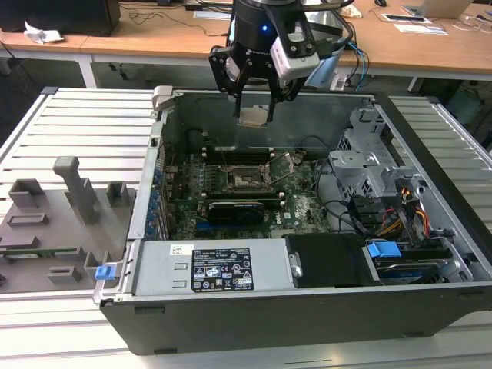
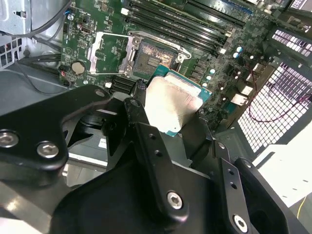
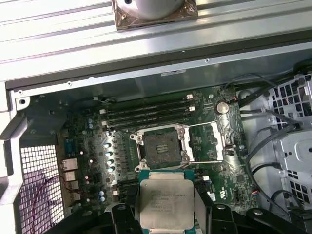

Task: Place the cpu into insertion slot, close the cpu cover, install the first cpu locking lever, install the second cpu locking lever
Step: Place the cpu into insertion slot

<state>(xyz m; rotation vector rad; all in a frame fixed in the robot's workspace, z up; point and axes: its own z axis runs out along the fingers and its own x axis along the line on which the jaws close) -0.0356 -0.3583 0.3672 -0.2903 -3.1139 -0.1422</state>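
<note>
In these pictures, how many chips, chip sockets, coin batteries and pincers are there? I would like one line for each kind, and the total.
Chip, held above the board: 1
Socket, empty: 1
Coin battery, on the board: 1
Pincer, shut on the chip: 1
Total: 4

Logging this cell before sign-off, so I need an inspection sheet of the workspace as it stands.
Surface: slatted metal table, open computer case on it.
Job's things: cpu held in the air over the case, not seated; insertion slot empty; cpu cover swung open.
Clutter: grey fixture blocks at the exterior view's left.
Grippers: pincer shut on the cpu.
Cables: wire bundle inside the case, at the exterior view's right.
Surroundings: wooden desk behind the table.
</note>
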